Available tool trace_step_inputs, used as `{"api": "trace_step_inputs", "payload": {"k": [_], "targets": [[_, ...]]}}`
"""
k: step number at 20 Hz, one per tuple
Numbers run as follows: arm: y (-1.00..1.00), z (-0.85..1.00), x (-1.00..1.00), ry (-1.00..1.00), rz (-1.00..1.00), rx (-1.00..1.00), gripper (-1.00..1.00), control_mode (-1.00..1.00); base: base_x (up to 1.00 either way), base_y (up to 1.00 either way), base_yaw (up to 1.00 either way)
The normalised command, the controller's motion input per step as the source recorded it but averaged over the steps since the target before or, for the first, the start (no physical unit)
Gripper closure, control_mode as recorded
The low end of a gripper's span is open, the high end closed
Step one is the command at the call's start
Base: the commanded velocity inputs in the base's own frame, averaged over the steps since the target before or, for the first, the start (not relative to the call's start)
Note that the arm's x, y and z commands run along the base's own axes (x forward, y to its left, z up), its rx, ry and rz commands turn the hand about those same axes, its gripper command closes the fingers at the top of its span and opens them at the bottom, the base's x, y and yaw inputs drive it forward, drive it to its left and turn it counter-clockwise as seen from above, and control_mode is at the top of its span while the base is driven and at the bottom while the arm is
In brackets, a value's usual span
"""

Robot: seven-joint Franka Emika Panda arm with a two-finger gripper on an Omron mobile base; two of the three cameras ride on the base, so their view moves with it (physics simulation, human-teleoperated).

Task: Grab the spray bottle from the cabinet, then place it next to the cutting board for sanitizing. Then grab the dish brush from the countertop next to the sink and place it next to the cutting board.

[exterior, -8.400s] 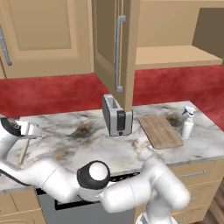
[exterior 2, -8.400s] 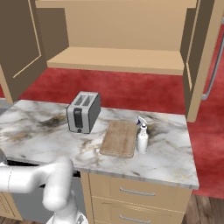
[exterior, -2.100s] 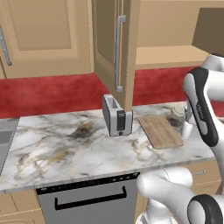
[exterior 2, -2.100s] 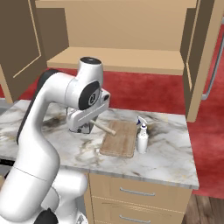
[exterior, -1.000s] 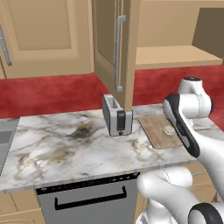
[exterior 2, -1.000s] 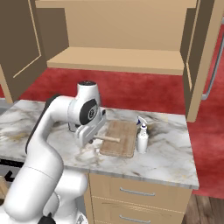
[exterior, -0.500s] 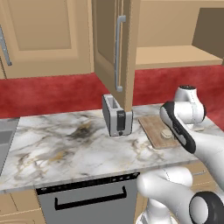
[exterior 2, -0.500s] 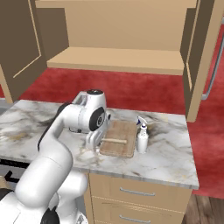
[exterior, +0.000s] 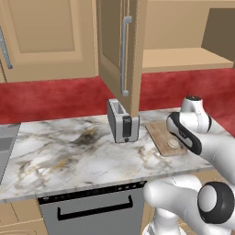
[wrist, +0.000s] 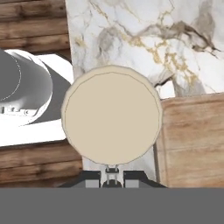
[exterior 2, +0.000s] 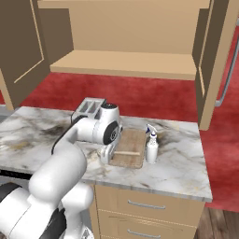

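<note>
1. We see the dish brush point(exterior 2: 127, 152) as a thin beige stick with a round pale head. In the hand view that head point(wrist: 112, 115) is a large cream disc seen face-on.
2. In the right base view the brush's slim handle lies across the near part of the cutting board point(exterior 2: 129, 147), pointing toward the spray bottle point(exterior 2: 151, 145). In the left base view its round head point(exterior: 173, 143) sits over the board point(exterior: 161, 136).
3. The spray bottle stands upright on the countertop point(exterior 2: 177, 161), just beside the board's right edge. The toaster point(exterior: 122, 120) stands near the board's other side.
4. The cabinet point(exterior: 183, 58) hangs above with its door open and its wooden shelf bare.
5. The arm is folded low over the counter, its wrist bent down at the board's left edge, so the gripper point(wrist: 112, 178) points down at the counter's front edge beside the board.
6. The finger tips sit close on either side of the handle just below the disc, pinching the brush.
7. Against the view of half a second ago, we find the hand a little lower and the brush nearer the board's surface. Eight seconds back, the arm reached far left toward the sink side, and the board was bare.
</note>
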Motion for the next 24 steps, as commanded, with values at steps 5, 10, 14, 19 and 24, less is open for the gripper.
{"api": "trace_step_inputs", "payload": {"k": [5, 10, 14, 19, 24], "targets": [[0.00, -0.23, 0.00, 0.00, -0.04, 0.00, 1.00, -1.00, 0.00, 0.00, 0.00], [0.00, -0.21, 0.00, 0.00, -0.09, 0.00, 1.00, -1.00, 0.00, 0.00, 0.00], [0.00, -0.27, 0.00, 0.00, -0.01, 0.00, 1.00, -1.00, 0.00, 0.00, 0.00], [0.00, -0.36, 0.00, 0.00, 0.00, 0.00, 1.00, -1.00, 0.00, 0.00, 0.00], [-0.05, -0.37, 0.00, 0.00, 0.00, 0.00, 1.00, -1.00, 0.00, 0.00, 0.00]]}}
